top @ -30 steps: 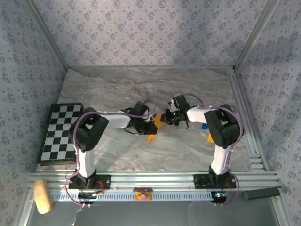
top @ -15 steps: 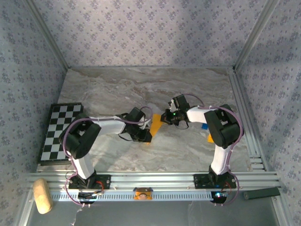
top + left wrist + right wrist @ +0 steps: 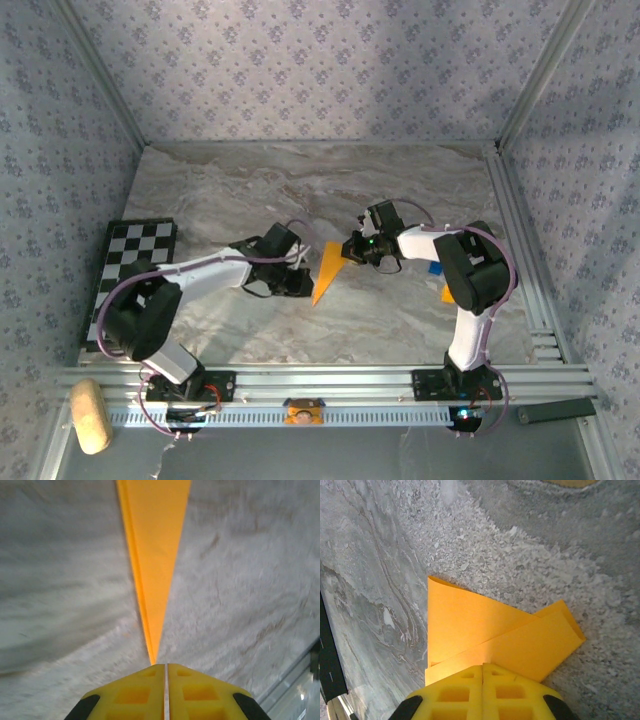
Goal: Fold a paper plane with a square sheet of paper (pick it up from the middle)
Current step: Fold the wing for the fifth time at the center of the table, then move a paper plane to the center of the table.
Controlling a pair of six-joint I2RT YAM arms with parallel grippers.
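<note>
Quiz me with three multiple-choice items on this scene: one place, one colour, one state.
1. The chequered board lies: A at the left edge of the table; B at its right edge; C between the grippers.
2. The paper plane is: A blue; B white; C orange-yellow.
3. The left gripper is: A wide open; B shut; C clamped on the board.
Answers: 1 A, the top view shows it there. 2 C, both wrist views show that colour. 3 B, its fingers meet at the plane's tip.
</note>
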